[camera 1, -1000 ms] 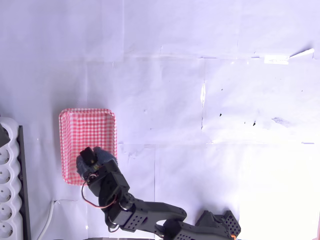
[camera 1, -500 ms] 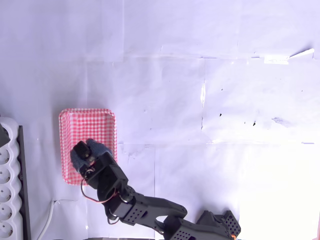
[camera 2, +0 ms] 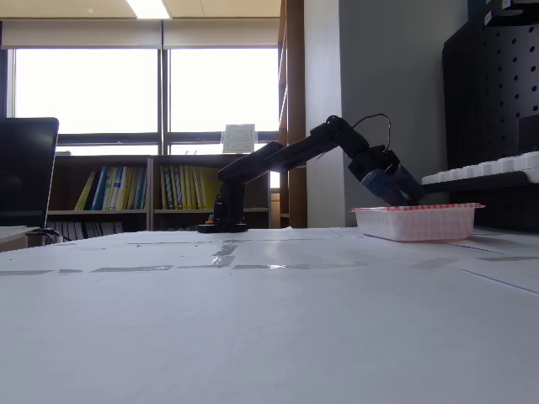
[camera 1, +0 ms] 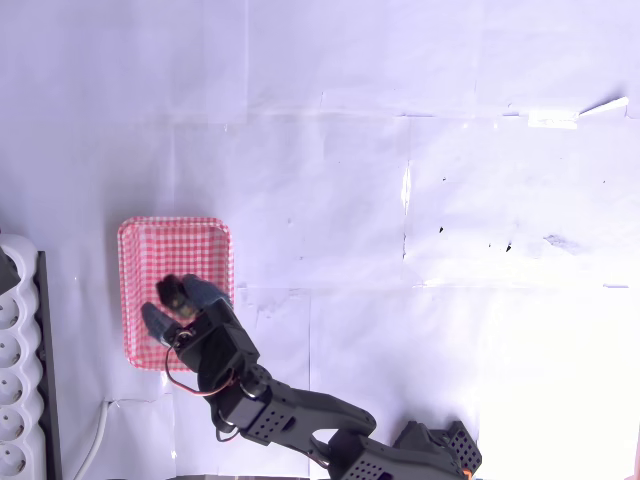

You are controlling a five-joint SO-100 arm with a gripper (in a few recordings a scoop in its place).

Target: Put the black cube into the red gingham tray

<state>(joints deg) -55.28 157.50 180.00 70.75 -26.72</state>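
at the far left edge of the overhead view, a white power strip (camera 1: 18, 380) with round sockets, a pale cable (camera 1: 92, 445) curving beside it. just right of that, the red gingham tray (camera 1: 175, 238) lying lengthwise on the white paper-covered table (camera 1: 420, 200), rounded corners, raised rim. inside the tray's lower half, the black cube (camera 1: 171, 292), a small dark block with a pale speck, dropping toward the checked floor between the two bluish fingertips (camera 1: 154, 319). gripper (camera 1: 178, 306) over that same lower half, jaws spread apart, one tip to the left and below the cube, the other to its right; whether either tip touches the cube, cannot tell. black arm (camera 1: 290, 420) reaching in from the bottom edge, red wire looped at the wrist. further right, bare paper sheets with taped seams and a few dark specks.

in the fixed view, a dark screen (camera 2: 27, 172) at left, bookshelves (camera 2: 160, 189) under bright windows, then the arm's base behind the table, arm stretched rightward, gripper (camera 2: 396, 192) dipped down at the tray (camera 2: 417, 223) rim, fingertips hidden behind the tray's wall. cube hidden here. power strip (camera 2: 488, 172) raised at the far right.
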